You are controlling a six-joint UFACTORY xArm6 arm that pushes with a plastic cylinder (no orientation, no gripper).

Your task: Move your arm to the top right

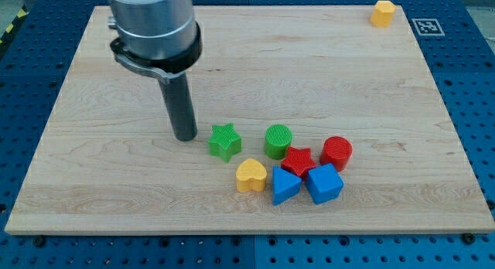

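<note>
Eight blocks share the wooden board (116,176), seven clustered low and centre. My tip (186,137), a bare rod with no jaws to spread or pinch, stands just left of the green star (224,141). Sweeping up toward the view's top right above the green cylinder (278,140) should avoid the cluster, stopping short of the yellow block (382,12) in that corner.

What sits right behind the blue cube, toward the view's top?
Behind the blue cube sit the red star and the red cylinder, both close against it. The cube covers the star's lower edge, so contact cannot be confirmed. My tip stands far off, left of the green star.
</note>
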